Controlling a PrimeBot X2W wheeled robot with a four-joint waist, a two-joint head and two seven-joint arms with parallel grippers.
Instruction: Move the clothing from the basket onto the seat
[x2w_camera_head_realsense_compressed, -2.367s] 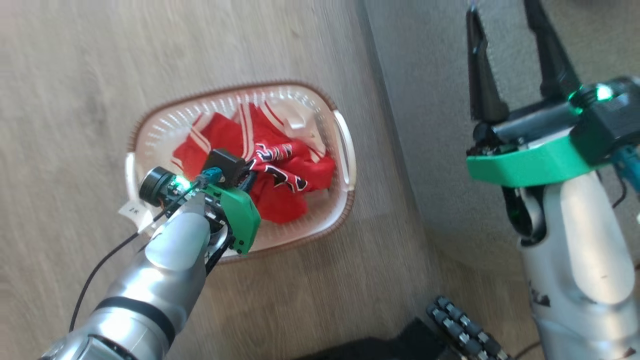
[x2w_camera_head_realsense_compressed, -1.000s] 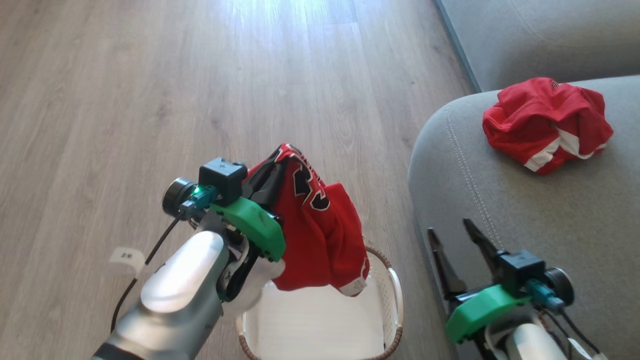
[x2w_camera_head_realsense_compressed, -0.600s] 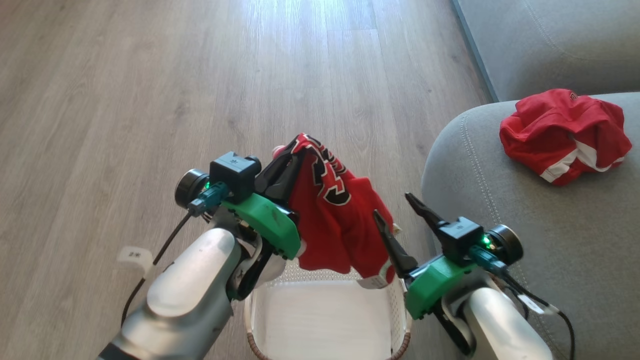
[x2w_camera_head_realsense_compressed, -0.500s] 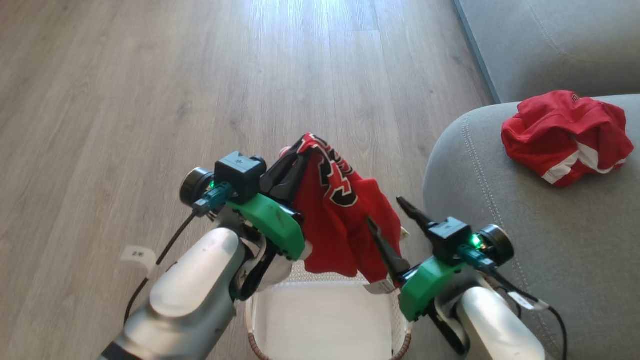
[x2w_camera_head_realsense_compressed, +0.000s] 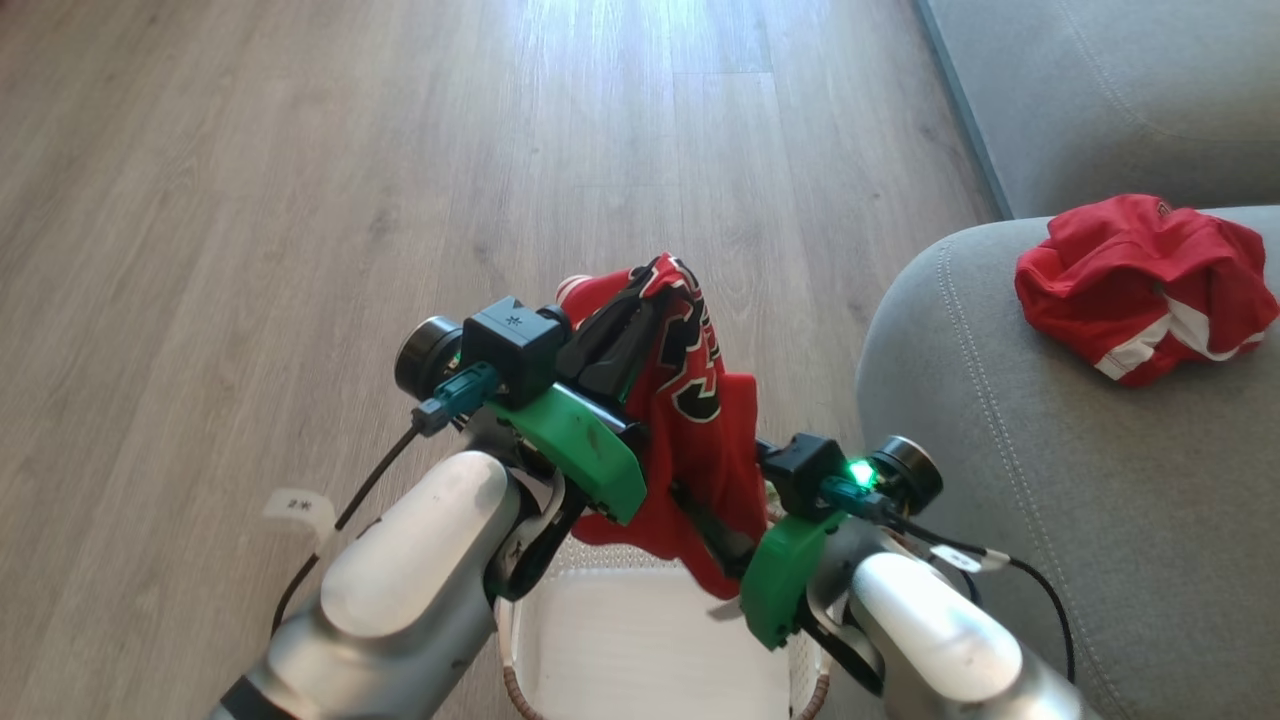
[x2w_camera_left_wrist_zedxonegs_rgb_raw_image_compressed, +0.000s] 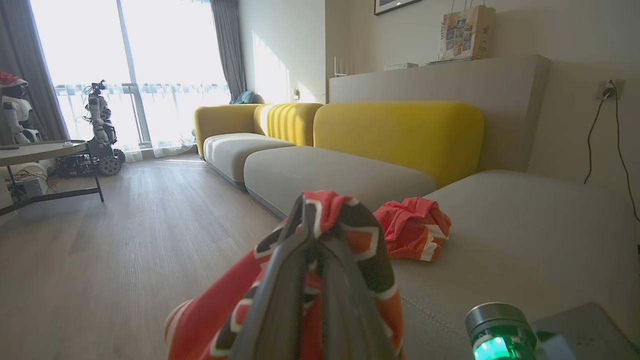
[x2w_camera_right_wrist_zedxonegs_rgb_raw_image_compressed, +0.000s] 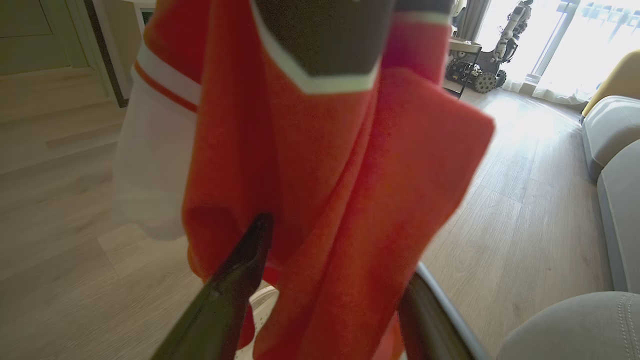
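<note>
The right gripper (x2w_camera_right_wrist_zedxonegs_rgb_raw_image_compressed: 340, 250) is mostly in view beside the hanging red jersey (x2w_camera_head_realsense_compressed: 700, 440) from above. Up close its two fingers stand spread wide with the cloth drooping between them, and I cannot tell whether they touch it. The jersey's black numerals are folded over and unreadable, and the cloth nearest that wrist is a blur. The left gripper (x2w_camera_head_realsense_compressed: 640, 295) is pinched tight on the jersey's top, holding it in the air just off the rounded corner of the grey seat (x2w_camera_head_realsense_compressed: 1050, 450). The white basket (x2w_camera_head_realsense_compressed: 640, 650) stands on the floor beside that same corner, cut off by the lower edge, and its visible bottom is bare. The red shorts (x2w_camera_head_realsense_compressed: 1140, 285) lie crumpled on the seat, near its far edge. Pale wood-look floor (x2w_camera_head_realsense_compressed: 250, 200) runs away from the seat, with sun glare on it. Beyond the seat are yellow backrests (x2w_camera_left_wrist_zedxonegs_rgb_raw_image_compressed: 400, 130), a bright window (x2w_camera_left_wrist_zedxonegs_rgb_raw_image_compressed: 150, 50) and another robot (x2w_camera_left_wrist_zedxonegs_rgb_raw_image_compressed: 100, 130).
</note>
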